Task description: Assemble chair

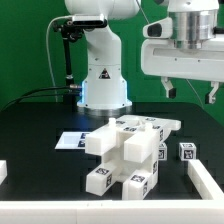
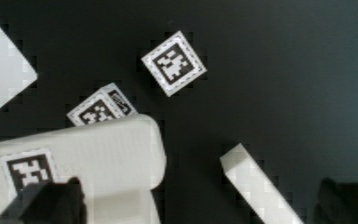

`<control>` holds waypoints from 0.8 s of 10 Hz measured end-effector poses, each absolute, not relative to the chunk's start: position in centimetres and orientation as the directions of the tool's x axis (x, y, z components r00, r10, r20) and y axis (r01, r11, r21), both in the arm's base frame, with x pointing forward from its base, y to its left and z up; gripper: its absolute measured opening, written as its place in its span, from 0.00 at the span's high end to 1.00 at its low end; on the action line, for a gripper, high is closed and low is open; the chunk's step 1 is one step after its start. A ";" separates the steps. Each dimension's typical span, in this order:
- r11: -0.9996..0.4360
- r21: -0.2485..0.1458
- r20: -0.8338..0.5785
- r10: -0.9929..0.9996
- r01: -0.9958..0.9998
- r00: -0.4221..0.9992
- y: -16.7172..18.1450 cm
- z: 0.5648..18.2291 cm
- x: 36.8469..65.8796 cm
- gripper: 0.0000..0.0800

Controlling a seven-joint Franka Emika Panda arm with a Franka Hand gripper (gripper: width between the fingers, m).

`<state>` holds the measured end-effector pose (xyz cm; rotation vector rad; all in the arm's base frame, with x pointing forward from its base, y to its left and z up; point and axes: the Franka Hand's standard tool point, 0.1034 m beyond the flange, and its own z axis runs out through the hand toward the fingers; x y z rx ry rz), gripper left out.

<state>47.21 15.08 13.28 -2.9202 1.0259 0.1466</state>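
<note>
The chair parts (image 1: 130, 155) stand joined in a white blocky cluster in the middle of the black table, with black-and-white tags on their faces. A loose tagged block (image 1: 186, 151) sits just to the exterior view's right of the cluster. My gripper (image 1: 190, 90) hangs high above the table's right side, open and holding nothing. In the wrist view my gripper (image 2: 194, 205) looks down on a tagged white part (image 2: 87, 160) near one dark finger (image 2: 43, 200). A slim white bar (image 2: 256, 180) lies between the fingers, far below them.
The marker board (image 1: 68, 140) lies flat behind the cluster on the exterior view's left. The arm's base (image 1: 103, 85) stands at the back. A white rim piece (image 1: 207, 180) lies at the right edge. Two square tags (image 2: 176, 62) show against the dark ground.
</note>
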 end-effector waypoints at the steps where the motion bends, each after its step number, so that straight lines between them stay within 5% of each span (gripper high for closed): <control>1: -0.780 -0.009 -0.103 -0.621 -0.625 0.777 15.1 13.3 47.2 0.19; 8: -0.772 0.063 -0.019 -0.634 -0.632 0.773 18.7 6.8 42.8 0.19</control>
